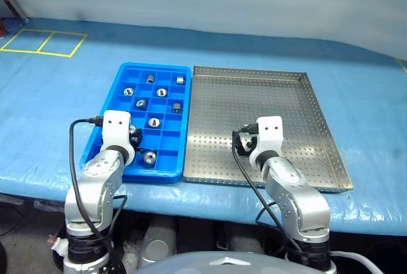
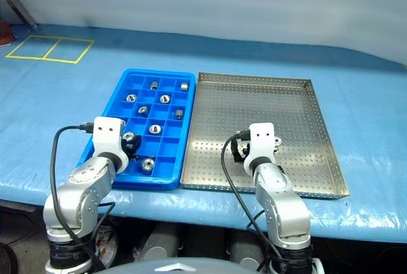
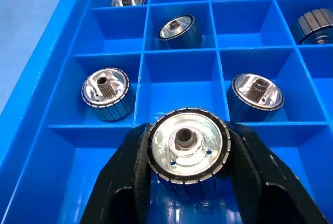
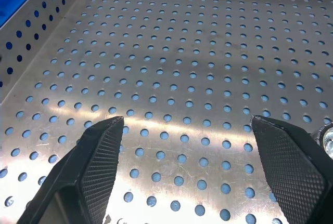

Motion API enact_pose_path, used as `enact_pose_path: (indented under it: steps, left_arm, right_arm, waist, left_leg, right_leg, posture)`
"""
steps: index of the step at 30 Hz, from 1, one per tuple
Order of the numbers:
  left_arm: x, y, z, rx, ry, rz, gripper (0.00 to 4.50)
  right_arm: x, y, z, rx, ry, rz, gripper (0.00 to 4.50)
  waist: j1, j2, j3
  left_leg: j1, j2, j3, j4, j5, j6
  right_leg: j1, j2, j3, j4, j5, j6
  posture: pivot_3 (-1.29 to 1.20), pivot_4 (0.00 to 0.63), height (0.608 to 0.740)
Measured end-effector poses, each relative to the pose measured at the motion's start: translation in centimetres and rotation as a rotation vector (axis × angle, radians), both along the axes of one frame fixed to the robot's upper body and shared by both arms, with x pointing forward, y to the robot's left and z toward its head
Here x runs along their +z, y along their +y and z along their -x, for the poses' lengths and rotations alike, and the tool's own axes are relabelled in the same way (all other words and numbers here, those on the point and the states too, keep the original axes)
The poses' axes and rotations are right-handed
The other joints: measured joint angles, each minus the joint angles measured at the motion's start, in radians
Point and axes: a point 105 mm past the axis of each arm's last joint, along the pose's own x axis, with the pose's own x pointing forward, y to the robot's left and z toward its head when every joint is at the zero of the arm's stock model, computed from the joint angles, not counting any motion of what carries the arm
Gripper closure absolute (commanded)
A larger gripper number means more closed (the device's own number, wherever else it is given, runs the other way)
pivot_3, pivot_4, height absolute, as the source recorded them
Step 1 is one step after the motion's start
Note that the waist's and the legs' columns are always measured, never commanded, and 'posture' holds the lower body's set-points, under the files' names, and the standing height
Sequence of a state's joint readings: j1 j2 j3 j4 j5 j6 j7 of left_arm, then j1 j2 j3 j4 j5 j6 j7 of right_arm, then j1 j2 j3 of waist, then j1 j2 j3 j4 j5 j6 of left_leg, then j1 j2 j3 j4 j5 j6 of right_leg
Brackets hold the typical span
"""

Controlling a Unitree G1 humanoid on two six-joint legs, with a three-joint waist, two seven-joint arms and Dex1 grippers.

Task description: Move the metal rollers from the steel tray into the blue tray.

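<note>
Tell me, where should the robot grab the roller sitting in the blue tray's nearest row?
Probably by its ribbed round sides. That roller stands on end, hole up, in its compartment of the blue tray, so come straight down from above, one finger each side, clear of the walls.

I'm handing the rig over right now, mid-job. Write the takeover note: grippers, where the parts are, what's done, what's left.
Left gripper: shut on a metal roller, held over the near end of the blue tray.
Right gripper: open, holding nothing, over the steel tray.
Done: about eight rollers sit in the blue tray's compartments, one per compartment.
Left: set the held roller into a free compartment. A shiny edge beside the right gripper's finger may be one more roller on the steel tray; check it. The rest of the steel tray looks bare.
</note>
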State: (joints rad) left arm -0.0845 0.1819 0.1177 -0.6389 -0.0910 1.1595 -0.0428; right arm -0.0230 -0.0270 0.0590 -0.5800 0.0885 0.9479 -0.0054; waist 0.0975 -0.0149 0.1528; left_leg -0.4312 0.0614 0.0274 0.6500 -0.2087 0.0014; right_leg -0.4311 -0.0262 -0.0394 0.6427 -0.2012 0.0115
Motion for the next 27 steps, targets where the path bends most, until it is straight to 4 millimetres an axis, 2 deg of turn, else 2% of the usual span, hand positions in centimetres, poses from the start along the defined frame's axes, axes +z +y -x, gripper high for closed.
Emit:
enact_pose_path:
  steps: [6,9,12,15,22,27]
  left_arm:
    - [0.2,0.5,0.1,0.034,-0.003,0.006,0.07]
    - [1.1,-0.7,-0.5,-0.023,-0.072,0.017,0.03]
    - [3.5,-2.9,-1.7,-0.127,-0.225,0.024,0.03]
    - [4.6,-5.4,-2.3,-0.239,-0.327,0.032,0.03]
    - [3.6,-11.6,-1.2,-0.573,-0.312,0.154,0.03]
    - [2.7,-13.8,0.2,-0.767,-0.261,0.172,0.03]
  right_arm:
    - [-0.2,-0.1,0.1,-0.007,0.006,-0.001,0.37]
    - [-0.2,-0.2,0.1,-0.02,0.008,-0.003,0.37]
    - [-0.2,-0.3,0.1,-0.037,0.007,0.004,0.37]
    - [-0.1,-0.8,0.0,-0.074,-0.008,0.018,0.37]
    - [0.4,-2.8,-0.1,-0.187,-0.041,0.023,0.37]
    - [0.5,-4.3,-0.8,-0.284,-0.063,0.023,0.37]
  waist:
    - [0.003,0.0,0.0]
    - [0.004,0.0,0.0]
    - [0.003,0.0,0.0]
    - [0.001,0.0,0.0]
    - [-0.018,0.0,0.0]
    - [-0.037,0.001,0.001]
  left_leg:
    - [0.0,0.0,-0.001,0.0,0.0,0.0]
    - [-0.001,0.0,-0.001,0.0,0.0,0.0]
    - [-0.001,0.0,-0.001,0.0,0.0,0.0]
    - [-0.001,0.0,0.001,-0.001,0.0,0.0]
    - [-0.001,0.0,0.001,-0.001,0.0,0.0]
    - [0.0,0.0,0.001,-0.001,0.0,0.0]
  right_leg:
    - [0.0,0.0,-0.001,0.0,0.0,0.0]
    - [0.0,-0.001,-0.001,-0.001,0.0,0.0]
    - [0.0,-0.001,0.0,-0.001,0.0,0.0]
    - [0.0,-0.001,0.0,-0.001,0.0,0.0]
    - [-0.001,0.0,0.0,-0.001,0.0,0.0]
    - [-0.001,0.0,0.0,0.0,0.0,0.0]
  posture:
    - [0.28,0.15,0.74]
    - [0.27,0.15,0.74]
    - [0.25,0.15,0.74]
    - [0.22,0.15,0.74]
    - [0.16,0.15,0.74]
    - [0.14,0.15,0.74]
